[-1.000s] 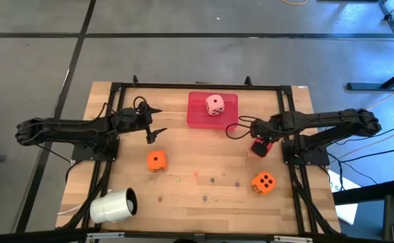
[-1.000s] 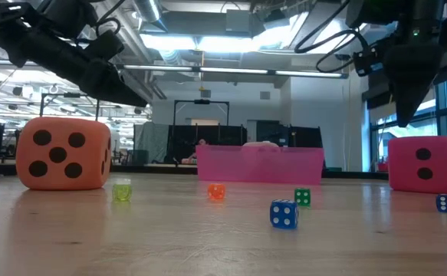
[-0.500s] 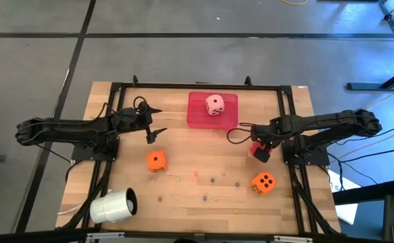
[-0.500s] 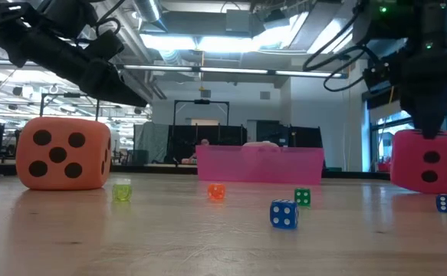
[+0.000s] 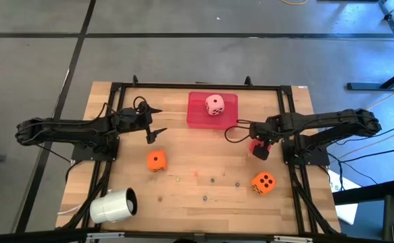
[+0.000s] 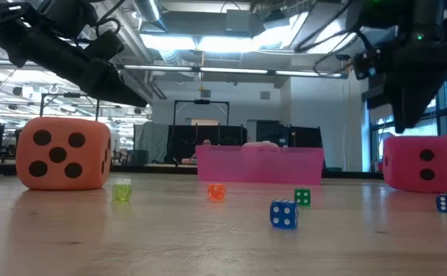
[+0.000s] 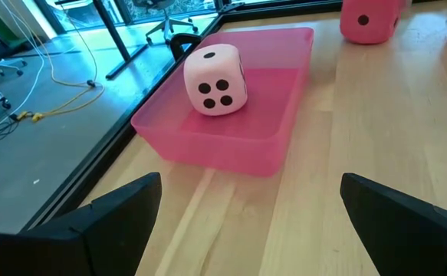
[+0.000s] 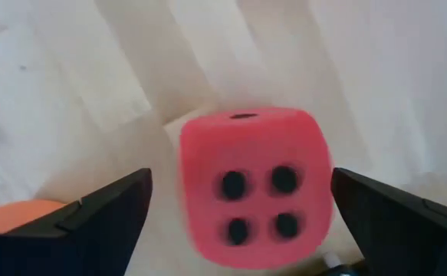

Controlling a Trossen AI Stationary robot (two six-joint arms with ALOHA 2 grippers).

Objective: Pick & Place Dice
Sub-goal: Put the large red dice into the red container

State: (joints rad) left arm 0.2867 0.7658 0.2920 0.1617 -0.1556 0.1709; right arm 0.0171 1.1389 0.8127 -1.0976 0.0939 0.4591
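The bench [image 5: 203,196] is pale wood with a smooth, faintly shiny finish and visible plank seams. The pink tray [image 7: 281,146] looks like translucent glossy plastic, and the pale pink die [image 7: 215,79] and red die [image 8: 255,188] look soft, matt, foam-like

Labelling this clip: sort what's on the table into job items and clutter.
Job: red die under the open right gripper, pink die in the tray, two orange dice.
Clutter: white cup, tiny dice; left gripper waits open.
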